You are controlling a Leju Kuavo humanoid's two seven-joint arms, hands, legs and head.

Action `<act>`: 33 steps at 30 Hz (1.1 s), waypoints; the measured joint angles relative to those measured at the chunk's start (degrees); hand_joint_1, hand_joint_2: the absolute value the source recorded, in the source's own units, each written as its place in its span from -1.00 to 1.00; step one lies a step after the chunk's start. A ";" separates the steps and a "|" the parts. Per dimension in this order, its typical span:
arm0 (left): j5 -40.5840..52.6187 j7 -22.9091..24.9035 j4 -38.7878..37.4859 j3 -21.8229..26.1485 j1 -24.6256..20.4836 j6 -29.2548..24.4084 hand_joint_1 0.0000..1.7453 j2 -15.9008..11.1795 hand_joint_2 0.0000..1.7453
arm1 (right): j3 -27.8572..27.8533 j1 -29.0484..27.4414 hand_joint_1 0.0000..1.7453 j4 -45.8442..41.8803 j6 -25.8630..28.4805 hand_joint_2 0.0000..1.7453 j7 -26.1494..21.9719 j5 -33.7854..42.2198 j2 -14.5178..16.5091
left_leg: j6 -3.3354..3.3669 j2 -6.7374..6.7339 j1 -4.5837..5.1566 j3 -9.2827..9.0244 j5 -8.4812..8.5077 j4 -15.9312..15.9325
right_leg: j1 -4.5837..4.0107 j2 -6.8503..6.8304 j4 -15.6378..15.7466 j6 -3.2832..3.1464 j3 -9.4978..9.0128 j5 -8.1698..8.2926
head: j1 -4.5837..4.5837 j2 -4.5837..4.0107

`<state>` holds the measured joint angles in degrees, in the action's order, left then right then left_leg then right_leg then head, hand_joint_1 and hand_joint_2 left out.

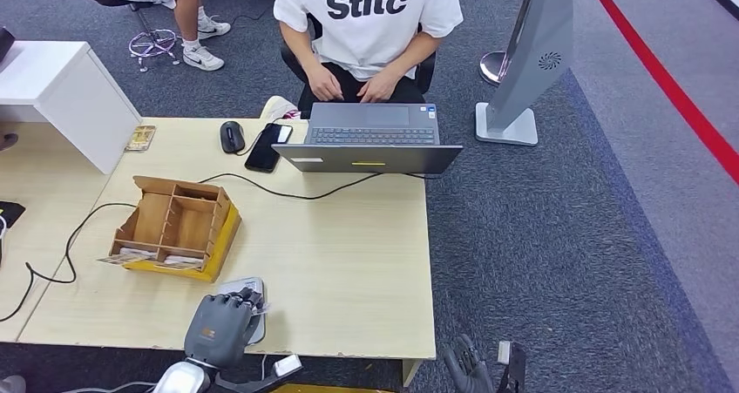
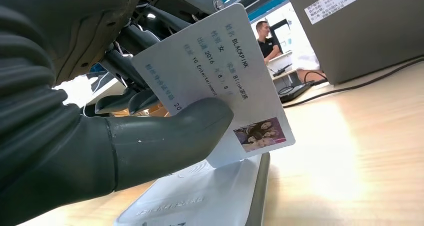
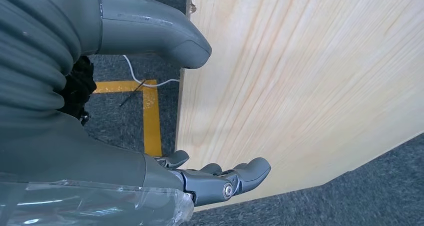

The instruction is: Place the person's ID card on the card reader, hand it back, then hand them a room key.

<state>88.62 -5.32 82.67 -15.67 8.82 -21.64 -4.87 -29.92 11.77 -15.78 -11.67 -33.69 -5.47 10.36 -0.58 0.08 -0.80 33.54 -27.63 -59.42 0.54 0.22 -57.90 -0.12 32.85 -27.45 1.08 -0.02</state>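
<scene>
In the head view the left hand [image 1: 222,323] sits nearest, at about 7 o'clock, over the card reader [image 1: 253,299] at the near edge of the table [image 1: 349,254]. The left wrist view shows this hand [image 2: 100,131] pinching the ID card [image 2: 220,80] between its thick thumb and the darker fingers [image 2: 125,68] behind it. The card is tilted, its lower corner touching or just above the white card reader [image 2: 200,196]; I cannot tell which. Printed text and a small photo show on the card's face.

The right hand [image 1: 471,369] hangs at about 5 o'clock, off the table's near right corner, above the carpet. In the right wrist view its fingers [image 3: 235,178] are spread and lightly curled around nothing, beside the table edge [image 3: 300,85].

At 9 o'clock from the table's middle stands a divided cardboard box [image 1: 174,223] on a yellow base. At 12 o'clock a laptop [image 1: 370,140] faces a seated person [image 1: 366,27], whose hands rest just behind it. A phone [image 1: 266,146] and a mouse [image 1: 231,136] lie just left of the laptop, and a black cable [image 1: 261,184] runs across the table.
</scene>
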 joint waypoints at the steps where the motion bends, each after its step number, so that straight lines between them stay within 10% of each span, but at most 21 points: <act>1: -0.13 -0.05 -0.12 -0.30 -0.14 0.57 1.00 -0.24 1.00 | 0.00 0.01 -1.00 0.00 -0.09 1.00 -0.02 0.01 0.00 | 0.00 0.00 0.00 0.00 0.00 0.00 | 0.00 0.00 0.00 0.00 0.00 0.00 | 0.01 0.00; 22: 0.72 3.49 4.39 -1.88 -2.00 -1.54 1.00 -2.53 1.00 | -0.04 0.02 -1.00 0.00 -0.26 1.00 0.10 0.00 0.00 | -0.03 0.01 -0.01 -0.05 0.07 0.00 | -0.01 -0.02 -0.02 -0.02 -0.05 0.02 | -0.01 0.00; 33: -1.09 -2.26 9.65 5.90 -13.56 1.04 1.00 -3.56 1.00 | 0.08 0.03 -1.00 0.00 -0.33 1.00 0.08 -0.72 0.00 | -0.02 0.04 -0.02 -0.04 0.16 0.00 | -0.01 -0.03 -0.06 -0.08 -0.04 0.10 | -0.01 0.00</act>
<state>87.53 -7.58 92.32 -9.77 -4.74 -20.60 -8.43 -29.84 11.80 -15.78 -12.00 -33.62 -6.19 10.36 -0.60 0.12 -0.82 33.50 -27.47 -59.42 0.52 0.19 -57.96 -0.20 32.81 -27.35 1.08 -0.02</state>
